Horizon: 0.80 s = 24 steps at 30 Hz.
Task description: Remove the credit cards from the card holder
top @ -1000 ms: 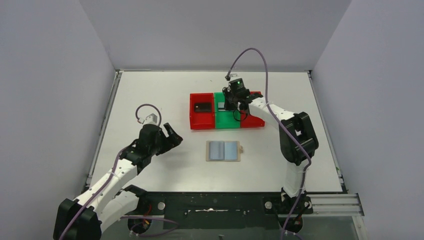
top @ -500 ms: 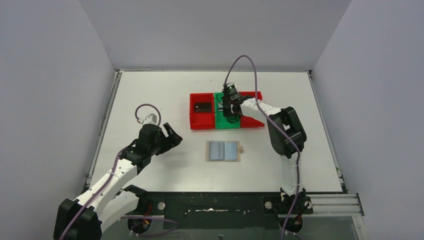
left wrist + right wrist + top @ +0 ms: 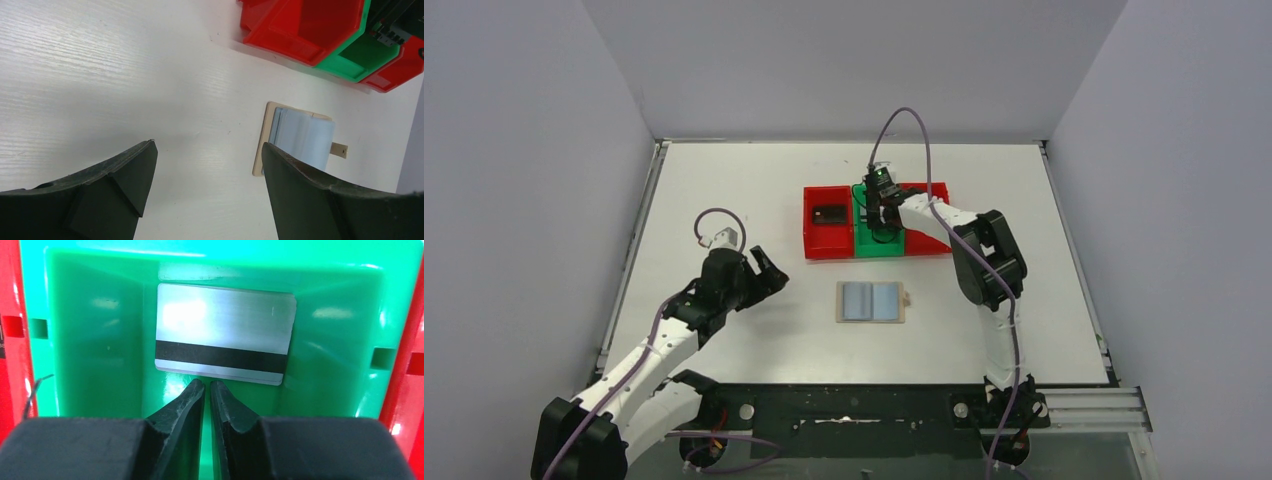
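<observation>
Since a moment earlier the right arm had folded in closer, its elbow swung toward the middle of the table (image 3: 724,190), and the right gripper (image 3: 207,384) had come down lower into the green bin (image 3: 100,340). The left arm and the card holder (image 3: 872,301) had not shifted. The right gripper's fingers (image 3: 182,400) were drawn almost together, with only a thin slit between them and nothing caught there. Just beyond their tips a silver-grey card (image 3: 225,332) with a black stripe lay flat on the floor of the green bin; I could not tell whether the tips touched its near edge. A dark card (image 3: 828,214) lay in the left red bin (image 3: 810,243). The left gripper (image 3: 207,150) hung over bare table with its jaws spread wide and nothing in them, well to the left of the card holder. The card holder lay opened flat in front of the bins and apart from them, its light blue lining facing up and its little snap tab sticking out on the right side.
</observation>
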### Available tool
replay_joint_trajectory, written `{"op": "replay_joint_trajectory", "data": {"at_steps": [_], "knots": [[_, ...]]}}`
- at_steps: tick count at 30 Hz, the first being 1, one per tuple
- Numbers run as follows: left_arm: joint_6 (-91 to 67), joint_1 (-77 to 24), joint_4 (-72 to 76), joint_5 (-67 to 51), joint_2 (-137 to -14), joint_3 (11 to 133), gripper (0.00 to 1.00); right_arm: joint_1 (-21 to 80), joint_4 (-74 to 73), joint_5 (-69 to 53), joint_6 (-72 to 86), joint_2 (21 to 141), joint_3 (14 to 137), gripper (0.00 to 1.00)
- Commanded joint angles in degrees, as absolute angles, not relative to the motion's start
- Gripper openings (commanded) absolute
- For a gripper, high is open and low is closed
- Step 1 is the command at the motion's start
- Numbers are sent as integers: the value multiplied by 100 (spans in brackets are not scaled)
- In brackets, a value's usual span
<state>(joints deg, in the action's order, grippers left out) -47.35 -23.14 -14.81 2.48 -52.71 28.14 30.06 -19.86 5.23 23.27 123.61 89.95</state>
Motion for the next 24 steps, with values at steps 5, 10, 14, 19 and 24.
{"op": "replay_joint_trajectory", "data": {"at_steps": [5,10,14,19,24], "knots": [[-4702,-2268,-1226,223,-5230,2813,77,3024,-1880,912,2363,12516,9238,13],[-4715,-2268,-1184,202,-5234,2804,77,3015,-1749,1089,2382,12611,9267,15],[-4696,-2268,-1227,199,-5252,2850,77,3020,-1809,1059,2353,12629,9347,15],[-4693,-2268,-1185,159,-5269,2822,77,3034,-1786,673,2329,12180,9113,24],[-4709,-2268,-1083,68,-5384,2836,77,3083,-1584,97,2128,11290,8905,35]]}}
